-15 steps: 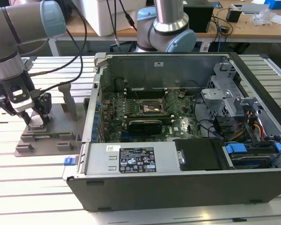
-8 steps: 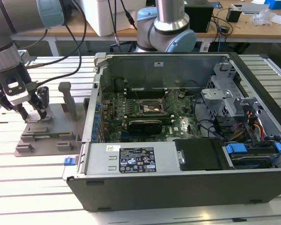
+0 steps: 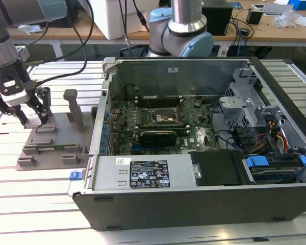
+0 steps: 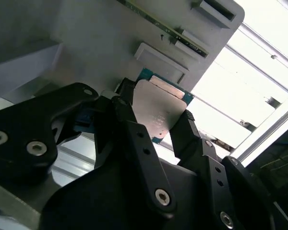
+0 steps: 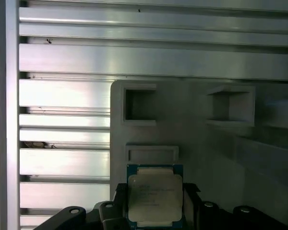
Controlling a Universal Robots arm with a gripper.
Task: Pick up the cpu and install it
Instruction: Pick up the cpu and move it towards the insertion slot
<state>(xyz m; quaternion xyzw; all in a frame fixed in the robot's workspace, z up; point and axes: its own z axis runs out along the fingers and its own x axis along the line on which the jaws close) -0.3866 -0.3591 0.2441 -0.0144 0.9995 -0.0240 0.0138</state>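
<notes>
An open computer case [image 3: 194, 204] dominates the exterior view, its motherboard exposed. At the case's nine o'clock lies a grey parts fixture [image 3: 56, 148], and the arm's gripper [image 3: 33, 122] hangs low over it. The socket [image 3: 166, 117] sits near the board's centre, well apart from the gripper. In both wrist views the fingers [image 4: 185, 132] stand narrow against opposite edges of the cpu [image 4: 161, 108] [image 5: 154, 196], at the fixture. The pick-up appears in hand. Leaving the fixture calls for a straight, level lift.
</notes>
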